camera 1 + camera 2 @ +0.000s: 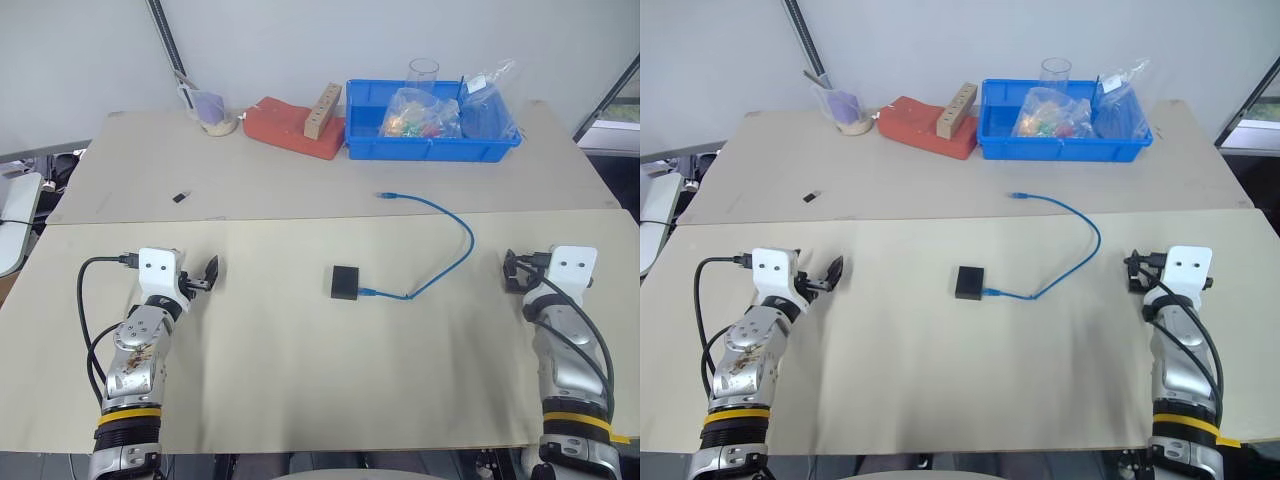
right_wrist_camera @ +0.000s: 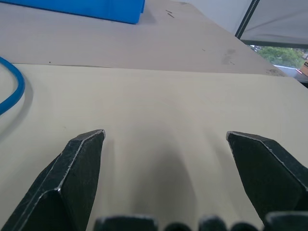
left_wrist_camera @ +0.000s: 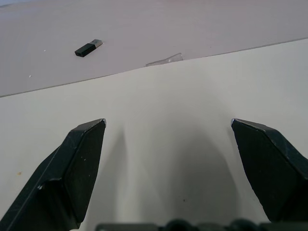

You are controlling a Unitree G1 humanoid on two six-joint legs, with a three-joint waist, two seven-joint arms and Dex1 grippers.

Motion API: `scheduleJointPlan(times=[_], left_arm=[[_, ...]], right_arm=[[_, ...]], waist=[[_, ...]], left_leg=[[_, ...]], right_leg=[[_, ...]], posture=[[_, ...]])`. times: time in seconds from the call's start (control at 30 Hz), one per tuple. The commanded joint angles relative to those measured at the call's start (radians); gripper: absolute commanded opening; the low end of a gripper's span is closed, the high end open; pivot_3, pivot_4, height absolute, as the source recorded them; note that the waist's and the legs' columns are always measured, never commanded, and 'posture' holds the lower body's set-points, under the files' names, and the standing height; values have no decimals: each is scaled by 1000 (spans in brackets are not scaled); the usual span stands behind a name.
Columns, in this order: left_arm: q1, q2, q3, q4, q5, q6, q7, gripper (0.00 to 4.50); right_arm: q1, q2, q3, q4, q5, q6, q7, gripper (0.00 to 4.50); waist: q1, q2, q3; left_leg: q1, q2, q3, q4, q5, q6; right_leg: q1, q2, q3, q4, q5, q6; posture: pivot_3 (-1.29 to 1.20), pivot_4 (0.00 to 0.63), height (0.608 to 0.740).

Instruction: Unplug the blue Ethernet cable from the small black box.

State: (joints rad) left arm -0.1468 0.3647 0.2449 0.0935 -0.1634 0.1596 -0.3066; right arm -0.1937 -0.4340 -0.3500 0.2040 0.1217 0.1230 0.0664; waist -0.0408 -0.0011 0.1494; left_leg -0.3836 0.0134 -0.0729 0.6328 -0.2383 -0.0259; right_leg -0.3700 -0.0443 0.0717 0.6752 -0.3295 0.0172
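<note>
Hiding its port, box (image 1: 345, 283) meets cable (image 1: 450, 255).

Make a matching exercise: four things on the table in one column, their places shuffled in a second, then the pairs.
1. small black box
2. blue Ethernet cable
3. blue bin
4. left gripper

A. far edge, holding bags
B. open over bare tabletop
C. table centre, plug in its side
D. curving from the box toward the bin

Pairs: 1-C, 2-D, 3-A, 4-B
</note>
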Motion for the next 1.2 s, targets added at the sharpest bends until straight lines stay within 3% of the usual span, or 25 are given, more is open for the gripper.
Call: scheduleJointPlan(times=[0.03,0.13,0.37,0.43,0.57,0.77,1.03,1.07,1.2], left_arm=[[-17,14,15,-40,-28,27,-7,4436],[-18,44,19,-114,-123,80,-118,4436],[-86,374,-129,-404,-403,310,-681,4436],[-130,430,-181,-415,-413,306,-790,4436],[-193,478,-246,-417,-392,248,-929,4436],[-238,489,-294,-441,-342,154,-1018,4436],[-210,502,-268,-461,-317,104,-1006,4436],[-202,506,-264,-468,-320,104,-1004,4500],[-180,516,-251,-488,-320,104,-996,4500]], right_arm=[[-12,-25,-6,-69,10,25,23,4500],[-13,-102,33,-165,27,80,153,4500],[-3,-431,182,-464,390,453,796,4500],[-47,-461,262,-473,401,474,886,4500],[-147,-434,402,-441,351,450,964,4500],[-288,-300,592,-236,198,322,1022,4500],[-361,-185,663,27,64,150,1059,4500],[-366,-179,661,38,62,141,1069,3966],[-380,-172,659,55,51,107,1114,2625]], waist=[[0,0,0],[-1,0,0],[-1,0,0],[-1,0,1],[-7,0,1],[-2,-2,2],[-1,-2,2],[-4,-2,2],[-4,-2,2]], left_leg=[[0,0,0,0,0,0],[0,0,0,0,0,0],[0,1,-2,-1,0,0],[1,0,-2,0,0,0],[4,1,-2,-1,0,1],[2,1,-2,2,-1,2],[1,1,-3,4,-1,2],[1,1,-3,4,-1,2],[3,1,-3,4,-2,3]], right_leg=[[0,0,0,0,0,0],[0,0,0,0,0,0],[3,2,-2,-3,0,0],[5,2,-2,-5,0,0],[9,2,-2,-11,0,0],[8,2,-3,-11,0,0],[8,2,-3,-10,0,0],[8,2,-3,-10,0,0],[8,3,-3,-8,0,0]], posture=[[0,150,740],[0,150,740],[0,150,740],[0,150,740],[0,150,740],[0,150,740],[0,150,740],[0,150,740],[0,150,740]])
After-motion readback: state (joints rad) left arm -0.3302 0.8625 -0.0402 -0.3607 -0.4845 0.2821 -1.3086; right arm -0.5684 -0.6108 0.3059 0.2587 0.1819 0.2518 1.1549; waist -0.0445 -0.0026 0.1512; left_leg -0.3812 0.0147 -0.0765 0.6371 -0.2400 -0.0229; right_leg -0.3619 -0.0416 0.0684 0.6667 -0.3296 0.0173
